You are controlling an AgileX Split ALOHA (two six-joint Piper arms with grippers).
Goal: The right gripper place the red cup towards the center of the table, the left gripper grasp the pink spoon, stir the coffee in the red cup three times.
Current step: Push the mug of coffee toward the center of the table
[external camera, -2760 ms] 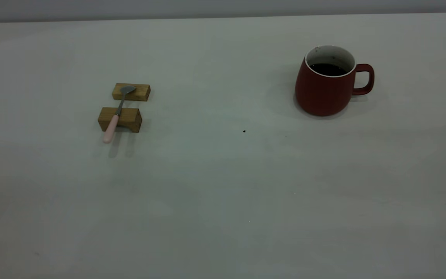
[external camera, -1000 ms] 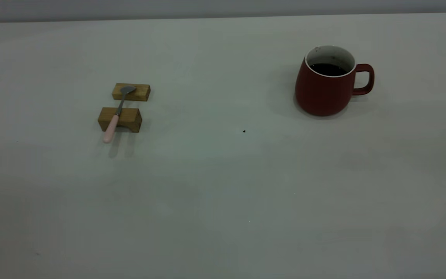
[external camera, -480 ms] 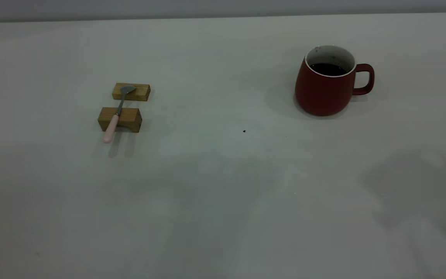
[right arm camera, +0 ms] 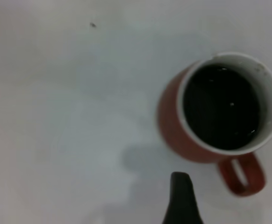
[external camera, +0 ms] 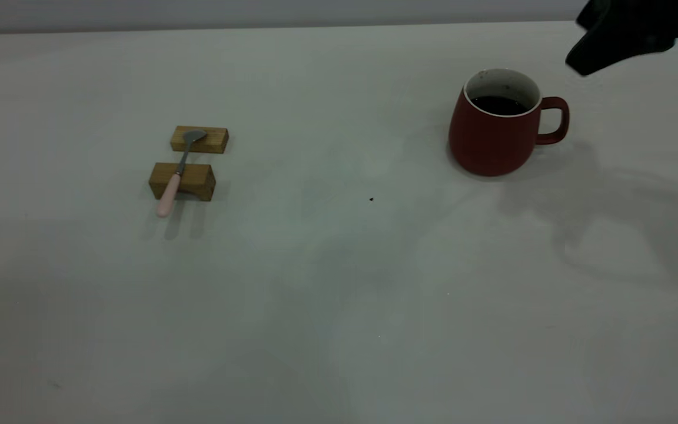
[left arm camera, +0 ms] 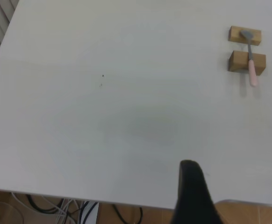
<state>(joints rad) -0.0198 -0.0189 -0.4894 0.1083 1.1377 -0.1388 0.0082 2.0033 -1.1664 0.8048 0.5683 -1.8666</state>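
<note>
You're looking at the right gripper (external camera: pixel 621 38), a black claw, hanging in the air at the far right corner of the broad off-white matte desk (external camera: pixel 339 282). It is sitting above and just beyond the rounded dark-red ceramic cup (external camera: pixel 495 126), out past the handle side and not touching it. Whether it is parted or clenched, you cannot tell: only a dark mass is showing in the exterior view, and the right wrist view is giving you a single dark fingertip (right arm camera: pixel 180 198) near the cup's loop handle (right arm camera: pixel 241 175).

The cup is standing upright on the right half of the desk, its handle pointing to the right, well away from the centre. Dark brown-black coffee (right arm camera: pixel 220 107) is filling the white interior partway up.

Over on the left, the small spoon with the pale pink handle and grey metal bowl (external camera: pixel 175 174) is lying across two tan wooden blocks (external camera: pixel 189 165), its bowl resting on the far block and its pink handle sticking out over the near one toward you. The left gripper (left arm camera: pixel 192 196) is showing as one black finger at the near edge of the desk, well apart from the spoon (left arm camera: pixel 249 58), and you cannot tell its grip either.
</note>
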